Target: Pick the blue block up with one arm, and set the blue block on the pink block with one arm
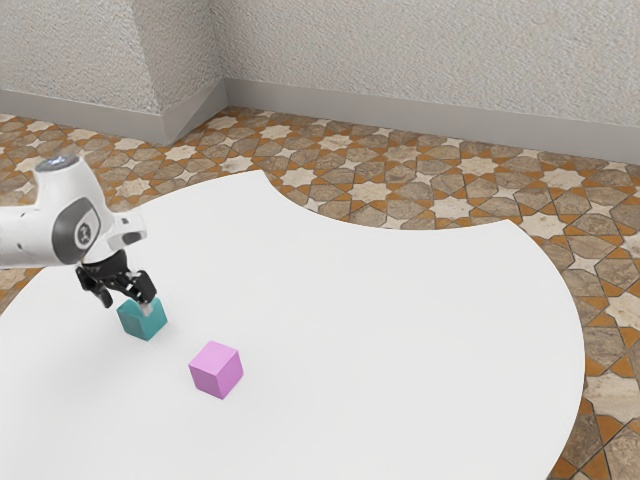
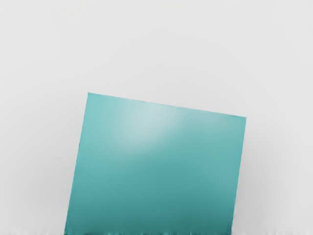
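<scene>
One blue block (image 1: pixel 142 320) (it looks blue-green) and one pink block (image 1: pixel 216 369) sit on the white table (image 1: pixel 400 330). The arm (image 1: pixel 60 215) bends down. Its gripper (image 1: pixel 140 298) is right over the blue block, near the pink block. I cannot tell if it squeezes. The table edge is well apart from the pink block.

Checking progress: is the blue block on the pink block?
No: the blue block is under the gripper, apart from the pink block.
</scene>
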